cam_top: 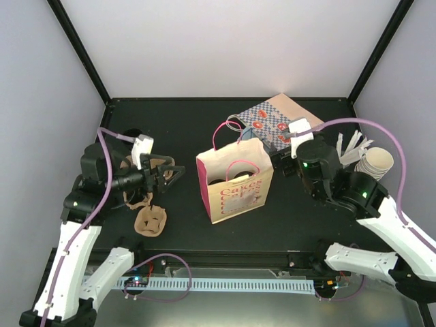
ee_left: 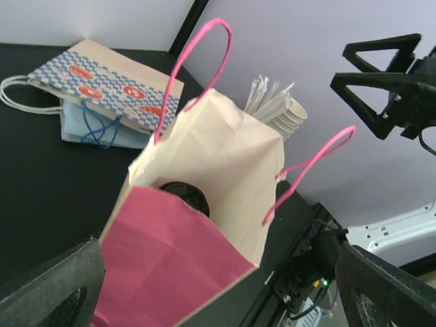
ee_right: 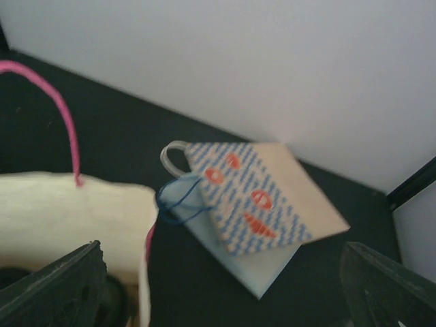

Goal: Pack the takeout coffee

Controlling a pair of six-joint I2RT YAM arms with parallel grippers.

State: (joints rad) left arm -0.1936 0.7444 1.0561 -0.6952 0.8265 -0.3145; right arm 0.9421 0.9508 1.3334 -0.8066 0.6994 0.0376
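Note:
The pink bag [cam_top: 235, 182] stands open in the middle of the table, cream inside, with pink handles. In the left wrist view the bag [ee_left: 170, 259] fills the centre, and a dark round lid [ee_left: 182, 195] shows deep inside it. In the top view two dark round shapes [cam_top: 228, 178] sit in the bag. Cream paper cups show in the top and left wrist views. My left gripper [cam_top: 177, 172] is open and empty just left of the bag. My right gripper [cam_top: 281, 162] is open and empty at the bag's right side; it also shows in the left wrist view [ee_left: 385, 78].
Flat patterned paper bags [cam_top: 272, 119] lie at the back, also in the right wrist view [ee_right: 262, 208]. A stack of nested cream cups [cam_top: 375, 163] and wrapped straws [cam_top: 354, 144] stand at the right. Brown cardboard cup carriers [cam_top: 150, 219] lie at the left.

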